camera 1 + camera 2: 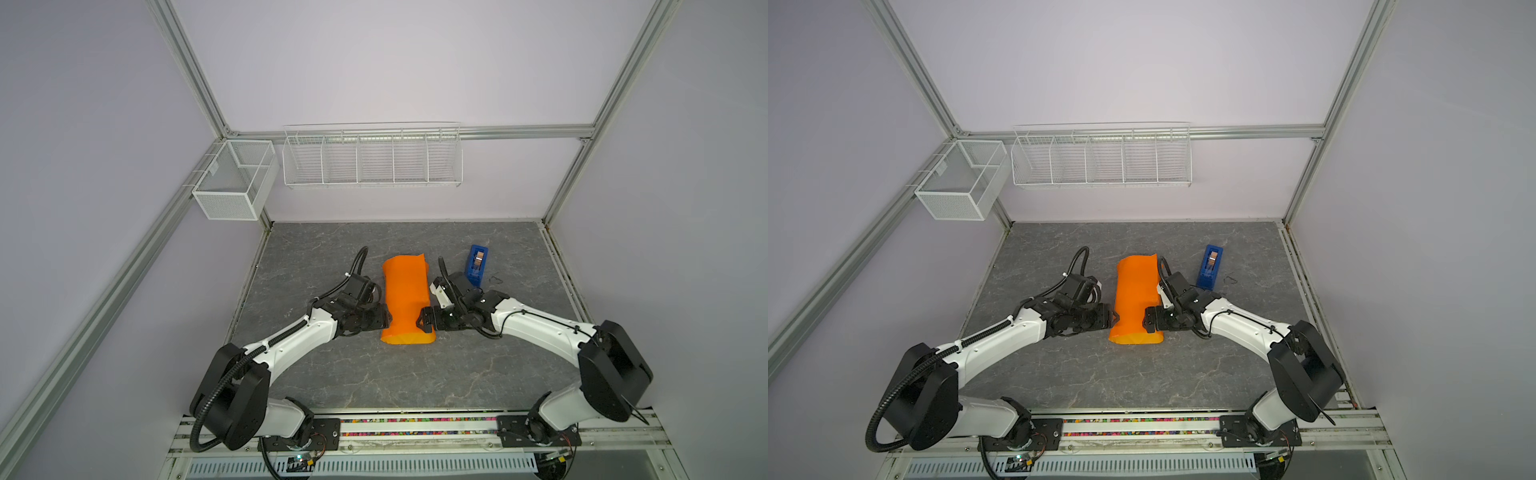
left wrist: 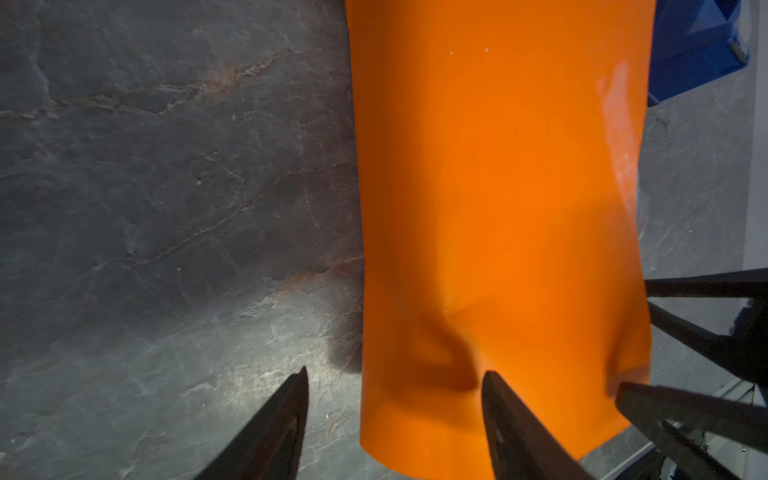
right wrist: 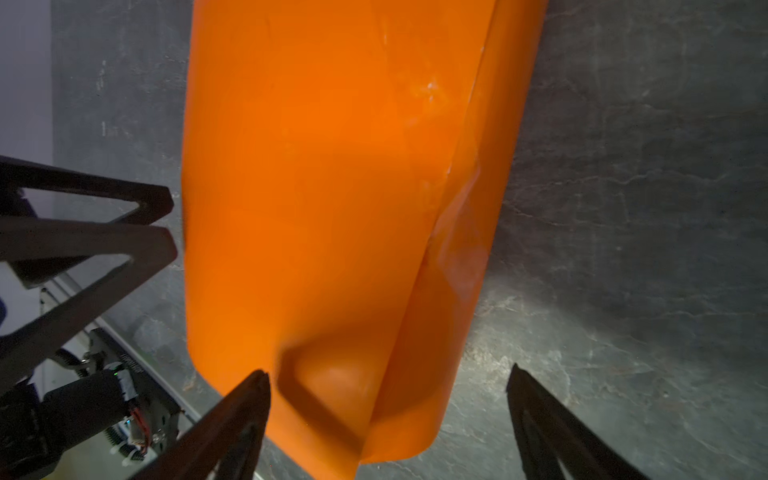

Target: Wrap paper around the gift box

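Left hand (image 1: 389, 320), right hand (image 1: 419, 323), either side of paper (image 1: 405, 291), jaws spread

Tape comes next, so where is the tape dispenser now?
In both top views the blue tape dispenser stands on the grey table, to the right of the far end of the orange paper and not touching it.

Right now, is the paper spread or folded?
Folded over: the paper forms a long sleeve, one long edge overlapping on top in the right wrist view. The gift box is hidden.
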Motion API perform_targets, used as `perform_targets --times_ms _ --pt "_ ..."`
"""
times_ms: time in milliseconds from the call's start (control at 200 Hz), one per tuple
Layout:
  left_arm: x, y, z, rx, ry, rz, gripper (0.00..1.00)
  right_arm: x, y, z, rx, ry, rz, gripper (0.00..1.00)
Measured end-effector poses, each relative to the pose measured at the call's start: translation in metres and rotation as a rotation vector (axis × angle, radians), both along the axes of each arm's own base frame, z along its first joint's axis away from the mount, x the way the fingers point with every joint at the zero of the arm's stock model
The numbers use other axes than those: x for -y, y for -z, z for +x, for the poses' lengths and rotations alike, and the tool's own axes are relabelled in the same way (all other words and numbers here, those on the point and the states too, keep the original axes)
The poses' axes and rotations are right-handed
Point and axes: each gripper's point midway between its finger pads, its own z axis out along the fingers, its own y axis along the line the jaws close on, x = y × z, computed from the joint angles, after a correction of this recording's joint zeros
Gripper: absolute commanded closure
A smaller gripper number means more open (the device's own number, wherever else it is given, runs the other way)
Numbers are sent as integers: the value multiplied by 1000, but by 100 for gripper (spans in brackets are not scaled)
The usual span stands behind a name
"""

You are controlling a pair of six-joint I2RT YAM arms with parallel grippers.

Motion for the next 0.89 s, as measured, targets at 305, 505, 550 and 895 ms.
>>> perform_targets --times_ms 305,505,550,895 --pt "7 14 3 32 17 -17 37 5 20 17 78 64 -64 19" --pt "6 29 8 27 4 13 41 9 29 23 112 89 -78 24" --pt "5 32 9 28 0 19 41 11 32 23 116 93 -83 24" --pt "9 41 18 42 -16 19 48 12 35 31 175 113 -78 37"
